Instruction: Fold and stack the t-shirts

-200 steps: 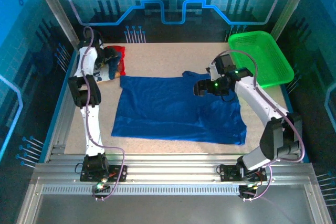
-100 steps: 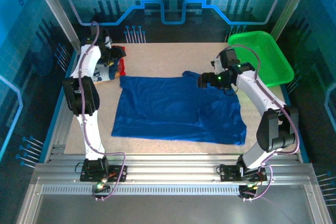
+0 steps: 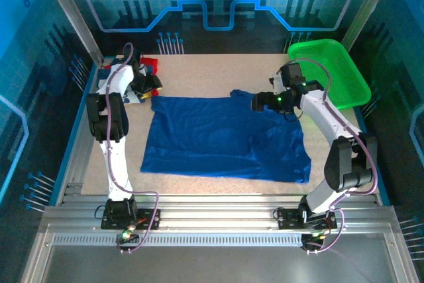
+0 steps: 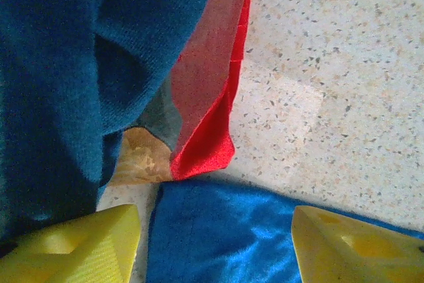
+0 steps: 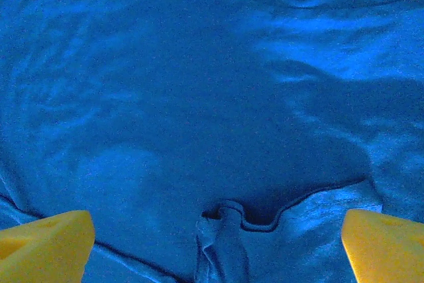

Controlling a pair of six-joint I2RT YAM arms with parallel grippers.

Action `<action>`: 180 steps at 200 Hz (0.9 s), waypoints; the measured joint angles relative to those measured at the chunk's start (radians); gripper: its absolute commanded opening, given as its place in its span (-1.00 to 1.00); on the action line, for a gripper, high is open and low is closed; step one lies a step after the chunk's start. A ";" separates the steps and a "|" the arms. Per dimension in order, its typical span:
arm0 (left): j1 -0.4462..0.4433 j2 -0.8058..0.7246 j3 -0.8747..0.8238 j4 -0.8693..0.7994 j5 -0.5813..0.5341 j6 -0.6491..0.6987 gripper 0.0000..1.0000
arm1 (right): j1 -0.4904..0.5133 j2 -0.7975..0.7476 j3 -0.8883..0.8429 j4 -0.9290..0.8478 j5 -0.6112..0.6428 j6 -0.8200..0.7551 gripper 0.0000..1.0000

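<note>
So the royal blue t-shirt (image 3: 225, 138) is lying spread out flat on the table (image 3: 212, 71). The left gripper (image 4: 215, 243) is down at its far-left corner with the jaws apart, and that corner of cloth lies between the yellow fingers (image 4: 79, 243) with nothing pinched. Just past that same corner the red t-shirt (image 4: 209, 97) is bunched up with the navy one (image 4: 53, 64) touching it. The right gripper (image 5: 218, 240) hangs over the blue shirt's far-right part, above what looks like the neckline, jaws wide open and holding nothing, and the green basket (image 3: 344, 64) sits off beyond the shirt's far-right corner.
</note>
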 measured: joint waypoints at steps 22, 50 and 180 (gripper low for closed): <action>-0.009 0.019 -0.004 0.002 0.000 -0.014 0.25 | -0.011 0.002 0.000 0.006 0.000 0.000 0.94; -0.026 0.019 -0.022 0.004 -0.001 -0.021 0.23 | -0.019 0.016 0.004 0.007 0.000 0.000 0.93; -0.063 0.082 0.041 -0.055 -0.141 -0.064 -0.57 | -0.060 0.116 0.087 -0.002 0.028 0.000 0.89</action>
